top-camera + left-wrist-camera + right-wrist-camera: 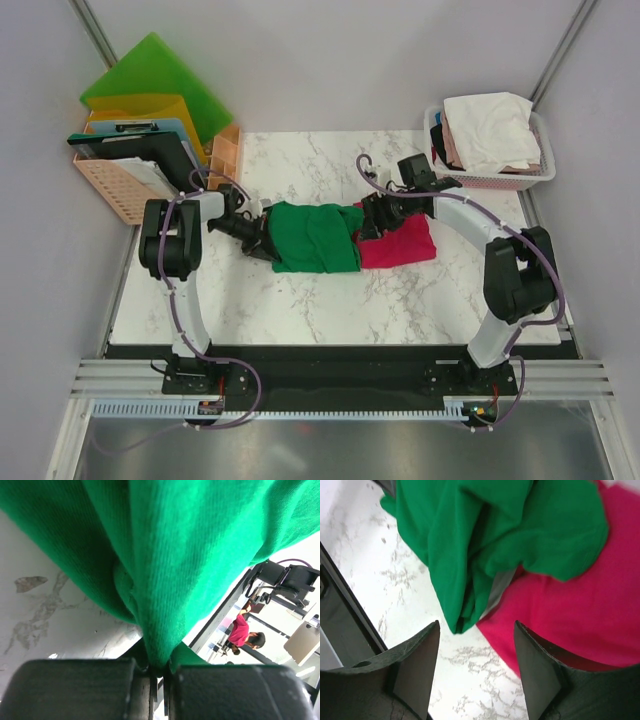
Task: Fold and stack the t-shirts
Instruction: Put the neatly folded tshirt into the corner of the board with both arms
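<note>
The deep green cloth t-shirt [315,237] lies crumpled in the middle of the white marbled table [330,310]. Its right edge covers the left part of the magenta-red cloth t-shirt [400,243], which lies flat just beside it on the right.

The left gripper [262,238] is at the left edge of the green t-shirt and is clenched on it. In the left wrist view a fold of the green cloth [200,555] is squeezed between the two dark fingers of this gripper [159,672], and the cloth rises from there and fills most of the view.

The right gripper [368,222] is at the far side of the place where the two t-shirts overlap. In the right wrist view its jaws stand apart [476,625] and nothing is between them. Beyond them are a hanging corner of the green t-shirt [485,540], the magenta-red t-shirt [570,610] under it, and bare table [465,675].

At the far right corner stands a pink plastic basket [500,181] with a white garment [490,130] heaped on top and a pale pink garment [452,148] at its left side. At the far left a peach latticed plastic crate [105,190] holds flat boards, one of them bright green [160,80]
</note>
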Robot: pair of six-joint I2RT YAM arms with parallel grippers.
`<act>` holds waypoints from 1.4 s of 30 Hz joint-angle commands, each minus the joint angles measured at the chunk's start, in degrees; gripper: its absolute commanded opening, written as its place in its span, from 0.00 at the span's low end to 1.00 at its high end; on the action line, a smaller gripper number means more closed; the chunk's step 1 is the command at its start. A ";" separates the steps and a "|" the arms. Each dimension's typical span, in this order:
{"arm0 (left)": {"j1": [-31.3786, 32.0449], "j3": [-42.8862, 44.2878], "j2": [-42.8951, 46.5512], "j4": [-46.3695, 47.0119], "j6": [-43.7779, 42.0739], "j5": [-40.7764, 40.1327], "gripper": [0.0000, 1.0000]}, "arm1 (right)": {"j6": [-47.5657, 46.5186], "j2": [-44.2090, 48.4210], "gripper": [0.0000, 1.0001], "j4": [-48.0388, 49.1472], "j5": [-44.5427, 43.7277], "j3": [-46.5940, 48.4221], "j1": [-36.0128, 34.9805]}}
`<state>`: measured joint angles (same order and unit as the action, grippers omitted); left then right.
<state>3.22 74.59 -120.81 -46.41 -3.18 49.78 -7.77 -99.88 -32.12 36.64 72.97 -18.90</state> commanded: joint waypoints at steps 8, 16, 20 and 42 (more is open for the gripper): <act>-2.25 -3.13 2.51 -2.72 -3.85 2.34 0.02 | 1.62 -8.84 0.67 4.43 2.03 9.56 -0.61; -3.14 -4.27 2.69 -4.83 -6.66 2.52 0.02 | 1.44 -12.88 0.66 7.77 -0.78 9.73 -0.70; -3.14 -4.89 3.04 -6.14 -8.33 2.69 0.02 | 2.49 -16.22 0.66 8.74 -1.14 12.28 -0.70; -9.29 -5.86 2.25 -9.13 -13.61 2.16 0.02 | 5.13 -24.31 0.81 8.92 1.41 25.99 -2.37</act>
<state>-3.60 68.88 -119.57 -53.95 -16.38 51.29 -2.44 -122.37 -23.73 35.68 95.33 -21.21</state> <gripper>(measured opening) 0.038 0.573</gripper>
